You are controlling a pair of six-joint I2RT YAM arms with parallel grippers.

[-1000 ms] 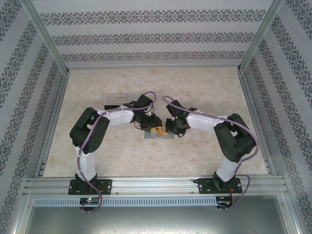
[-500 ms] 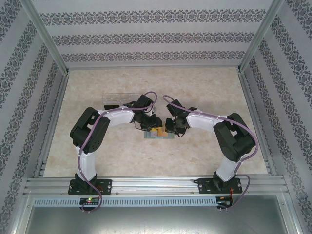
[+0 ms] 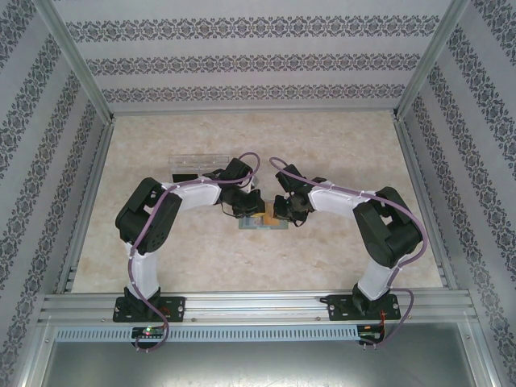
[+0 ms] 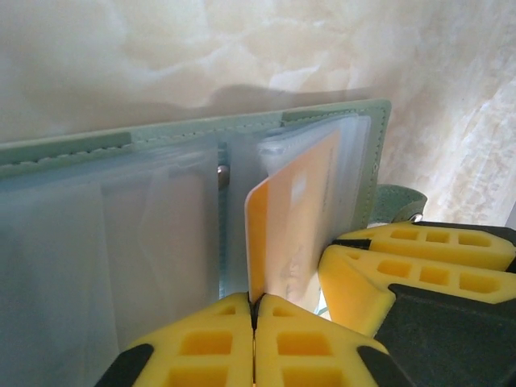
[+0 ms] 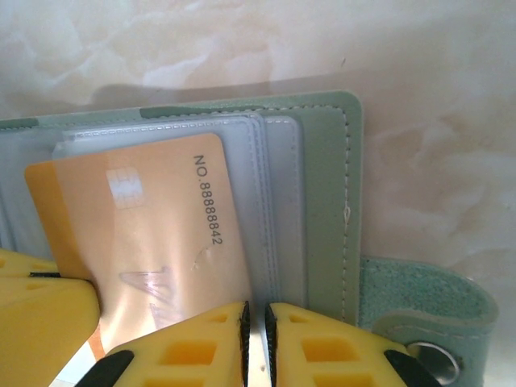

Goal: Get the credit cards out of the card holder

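My left fingers [image 4: 201, 347] clamp the orange card [image 4: 290, 218]; my right fingers [image 5: 322, 351], almost together, nip the card holder [image 5: 326, 185].

Patterned wallpaper walls [image 3: 258, 60]; pale marbled tabletop [image 3: 339, 258]; aluminium frame rail [image 3: 258, 305] along near edge.

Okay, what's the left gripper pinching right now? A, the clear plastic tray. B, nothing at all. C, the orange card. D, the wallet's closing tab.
C: the left wrist view shows the left gripper with its jaws shut on the bottom edge of the orange card, which sits partly inside a clear pocket of the card holder.
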